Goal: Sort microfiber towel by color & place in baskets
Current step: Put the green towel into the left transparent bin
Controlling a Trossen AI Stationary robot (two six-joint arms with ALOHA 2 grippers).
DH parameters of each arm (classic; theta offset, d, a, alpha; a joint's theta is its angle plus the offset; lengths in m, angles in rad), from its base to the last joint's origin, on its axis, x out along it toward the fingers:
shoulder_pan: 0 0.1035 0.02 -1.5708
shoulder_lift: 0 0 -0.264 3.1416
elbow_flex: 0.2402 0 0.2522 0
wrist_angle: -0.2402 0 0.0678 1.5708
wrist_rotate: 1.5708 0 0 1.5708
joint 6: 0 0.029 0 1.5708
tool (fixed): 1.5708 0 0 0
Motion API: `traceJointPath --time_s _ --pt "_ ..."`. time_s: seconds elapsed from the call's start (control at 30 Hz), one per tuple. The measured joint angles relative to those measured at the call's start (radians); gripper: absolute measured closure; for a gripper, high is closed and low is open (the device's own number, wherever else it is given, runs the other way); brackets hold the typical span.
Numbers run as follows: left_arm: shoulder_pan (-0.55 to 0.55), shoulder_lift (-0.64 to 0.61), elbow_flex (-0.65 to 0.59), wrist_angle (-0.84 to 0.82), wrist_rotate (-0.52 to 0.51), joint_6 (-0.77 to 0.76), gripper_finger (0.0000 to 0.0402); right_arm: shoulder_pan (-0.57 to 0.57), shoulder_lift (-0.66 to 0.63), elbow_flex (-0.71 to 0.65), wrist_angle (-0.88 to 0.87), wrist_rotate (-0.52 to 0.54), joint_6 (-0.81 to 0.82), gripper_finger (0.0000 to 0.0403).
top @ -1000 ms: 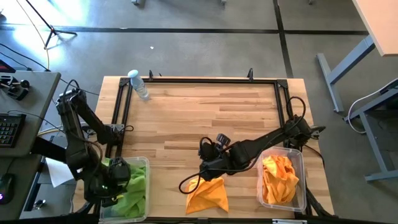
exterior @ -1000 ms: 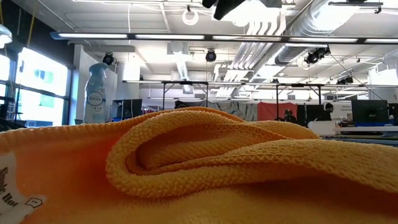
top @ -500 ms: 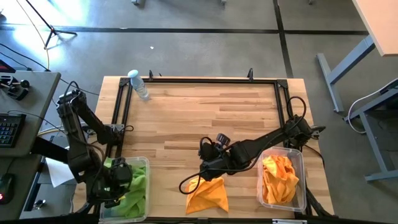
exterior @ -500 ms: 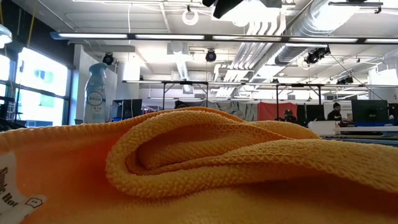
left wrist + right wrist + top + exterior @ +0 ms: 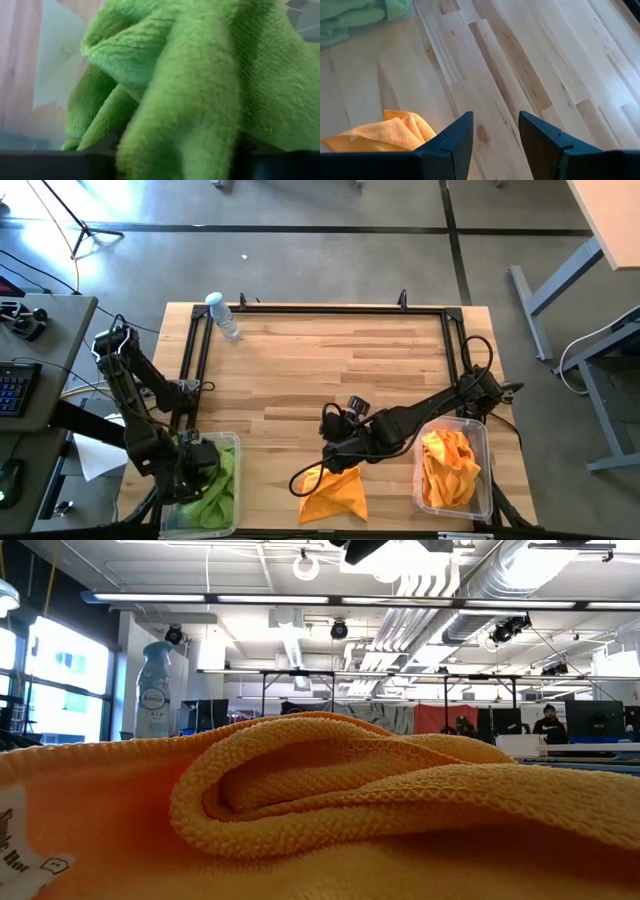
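Note:
A loose orange-yellow towel (image 5: 335, 495) lies crumpled on the table near its near edge; it also fills the low view (image 5: 320, 800). My right gripper (image 5: 330, 452) hovers open just to the far side of it, touching nothing. In the right wrist view the gripper (image 5: 495, 117) has bare wood between its fingers and the towel (image 5: 390, 132) to one side. My left gripper (image 5: 192, 470) is down in the left basket (image 5: 232, 442) among lime green towels (image 5: 215, 485). The right basket (image 5: 487, 450) holds orange-yellow towels (image 5: 450, 465). My left gripper is down among the green towels in the left basket, coming from above. A thick fold of green cloth (image 5: 175, 150) rises right at the gripper and hides the fingertips, so which part it has cannot be told. The rest of the green cloth lies in the basket.
A pale air freshener bottle (image 5: 225, 315) stands at the far left corner. A black frame rail (image 5: 320, 308) runs along the far edge and down both sides. Bare wood lies between the baskets and across the table's middle and far half.
My left arm has changed its bend over the left basket, its gripper coming down among the green towels. The orange towel on the table lies as it did.

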Motion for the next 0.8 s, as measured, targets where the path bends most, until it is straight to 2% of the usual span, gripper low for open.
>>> traceJointPath --time_s 0.07,0.17,0.23,0.3,0.6,0.8 --pt "0.000 0.004 -0.012 0.023 0.006 0.001 0.0207 0.002 0.000 0.000 0.000 0.000 -0.016 0.0249" --pt "0.008 0.003 -0.005 0.026 0.078 -0.027 0.0177 0.004 -0.001 0.000 -0.002 0.000 -0.034 0.0249" --pt "0.021 -0.005 0.013 0.027 0.152 -0.033 0.0170 0.006 -0.001 0.000 -0.011 0.000 -0.042 0.0249" --pt "0.023 -0.014 0.054 0.028 0.167 -0.035 0.0168 0.006 -0.001 0.000 -0.015 -0.001 -0.048 0.0249" --pt "0.022 -0.020 0.314 -0.052 0.033 -0.023 0.0167 0.006 -0.001 0.000 -0.033 0.000 -0.062 0.0249" --pt "0.022 -0.014 0.360 -0.077 -0.028 -0.012 0.0167 0.006 -0.001 0.000 -0.035 0.006 -0.062 0.0249"
